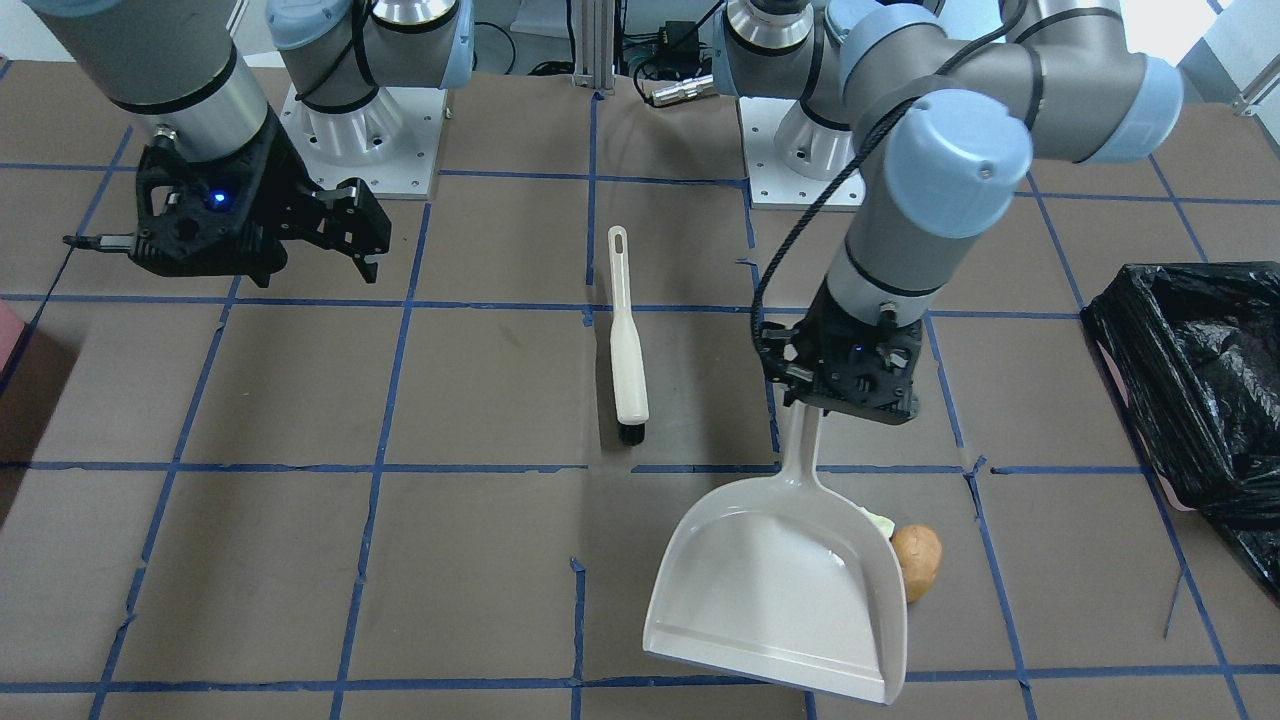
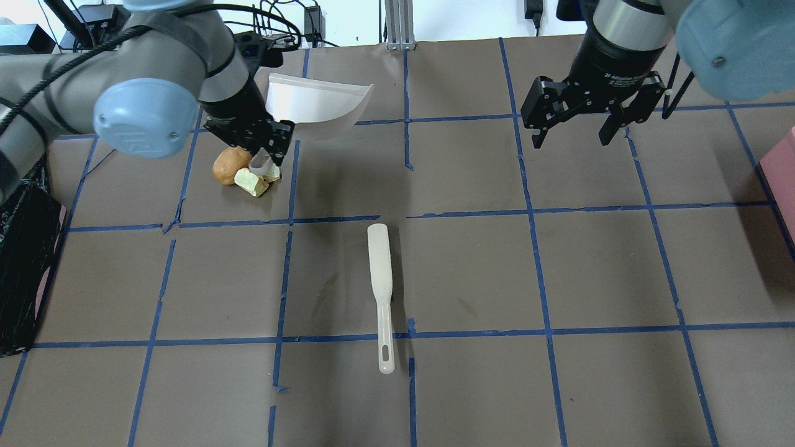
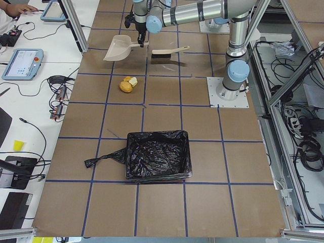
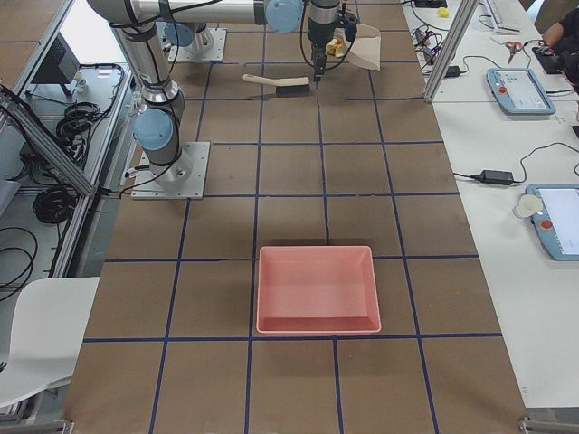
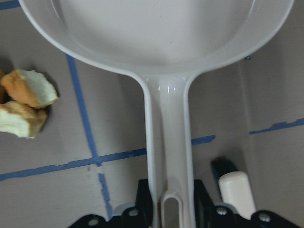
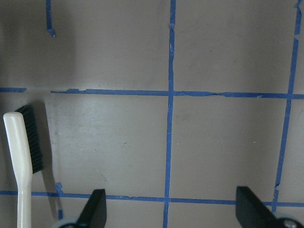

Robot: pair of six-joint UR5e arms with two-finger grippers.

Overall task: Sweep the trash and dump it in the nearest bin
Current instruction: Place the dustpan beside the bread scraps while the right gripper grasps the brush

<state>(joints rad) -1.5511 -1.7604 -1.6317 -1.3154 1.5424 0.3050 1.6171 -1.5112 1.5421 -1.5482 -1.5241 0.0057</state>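
Bin [image 2: 22, 273]: black-bagged, at the table's end on the robot's left. It is the closer container to the scraps. No scraps are visible inside it.
Left gripper [image 5: 171, 204]: clamped on the dustpan's handle, one finger on each side.
Dustpan [image 2: 317, 105]: white, with an empty tray. Its mouth faces away from the robot. It looks tilted up off the table, but contact with the table cannot be confirmed.
Trash [image 2: 245, 171]: the brown lump and the pale chunks lie together on the table. They are just beside the pan's handle and side wall, not at its mouth.
Brush [image 2: 380, 273]: lies flat near the table's middle, well apart from both grippers and untouched.
Right gripper [image 2: 571, 133]: jaws spread and holding nothing. It hovers over bare table on the robot's right.
Pink tray [image 2: 784, 167]: at the far right end, with no bag in it. It is judged not to be the target.
Done: the pan is in hand.
Outstanding: the right arm must take the brush, the pan's mouth must be set against the scraps, and the scraps must be swept in. The pan must then be carried to the bin and tipped.
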